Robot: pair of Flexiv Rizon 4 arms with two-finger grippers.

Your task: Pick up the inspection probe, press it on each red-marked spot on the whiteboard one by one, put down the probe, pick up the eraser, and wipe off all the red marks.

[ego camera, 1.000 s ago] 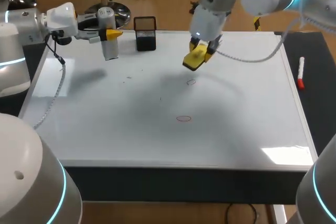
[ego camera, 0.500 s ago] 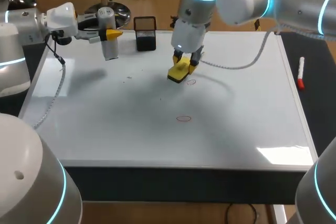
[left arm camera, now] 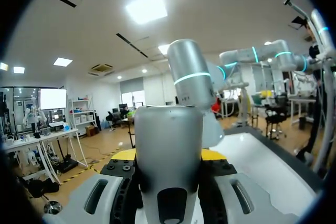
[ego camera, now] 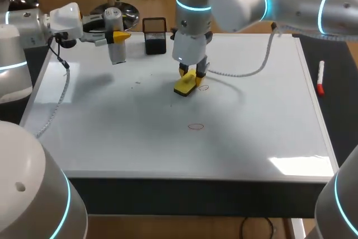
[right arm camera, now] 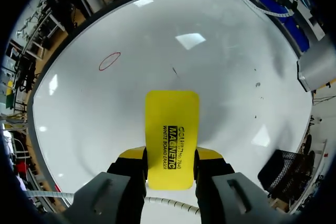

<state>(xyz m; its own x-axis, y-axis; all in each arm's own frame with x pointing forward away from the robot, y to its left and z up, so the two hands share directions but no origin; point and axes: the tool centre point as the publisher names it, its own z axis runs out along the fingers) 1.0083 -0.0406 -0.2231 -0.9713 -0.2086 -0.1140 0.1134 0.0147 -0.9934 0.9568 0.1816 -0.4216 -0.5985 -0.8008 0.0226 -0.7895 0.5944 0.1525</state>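
Note:
The yellow eraser [ego camera: 185, 84] is low on the whiteboard [ego camera: 251, 138], my right gripper [ego camera: 189, 73] shut on it from above. A faint red mark [ego camera: 203, 87] lies just right of the eraser, and a red oval [ego camera: 196, 126] lies nearer the front. In the right wrist view the eraser [right arm camera: 171, 137] sticks out between the yellow fingertips [right arm camera: 133, 154] of the gripper [right arm camera: 171, 155], with the red oval [right arm camera: 109, 61] ahead of it. My left gripper [ego camera: 116, 37] is shut on the grey probe [ego camera: 116, 48] over the back left corner. The probe [left arm camera: 168, 156] fills the lower middle of the left wrist view.
A black mesh holder [ego camera: 155, 36] stands at the board's back edge, between the two grippers. A red marker [ego camera: 320, 76] lies on the dark strip right of the board. A cable [ego camera: 246, 71] trails from the right wrist over the board.
My right arm has swung left and down with the eraser, from above the board's back middle to the surface beside the faint red mark. The left arm and the probe have not moved.

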